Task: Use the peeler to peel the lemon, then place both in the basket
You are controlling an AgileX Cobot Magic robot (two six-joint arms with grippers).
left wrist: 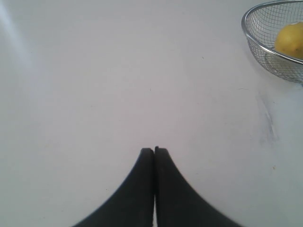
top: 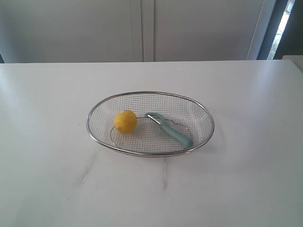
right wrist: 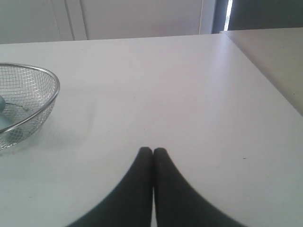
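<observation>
Left end effector (left wrist: pixel 154 150): fingers closed flat against each other, nothing between them. Hangs over bare bench (left wrist: pixel 94 94), well apart from the basket (left wrist: pixel 245 31).

Right end effector (right wrist: pixel 152 150): fingers likewise pressed together, nothing gripped. Hangs over bare bench well apart from the basket's opposite end.

Bench, in front of the basket: carries two faint grey streaks (top: pixel 87 170), one below the basket's left end and one below its middle, as the exterior view shows them.

Basket: stands upright on the bench, near rim toward the exterior camera. Contains both task items.

Lemon (top: pixel 125 121): rests on the mesh floor in the left half of the basket. Shows yellow skin over the whole visible side. Whether any peel is off: cannot tell.

Peeler (top: pixel 174 131): lies flat on the mesh in the right half of the basket. Points its curved head at the basket's middle, just beside the lemon with a narrow gap showing; runs its teal handle toward the near right rim.

Behind the basket: more bare bench, then a pale panelled wall (top: pixel 142 28).
</observation>
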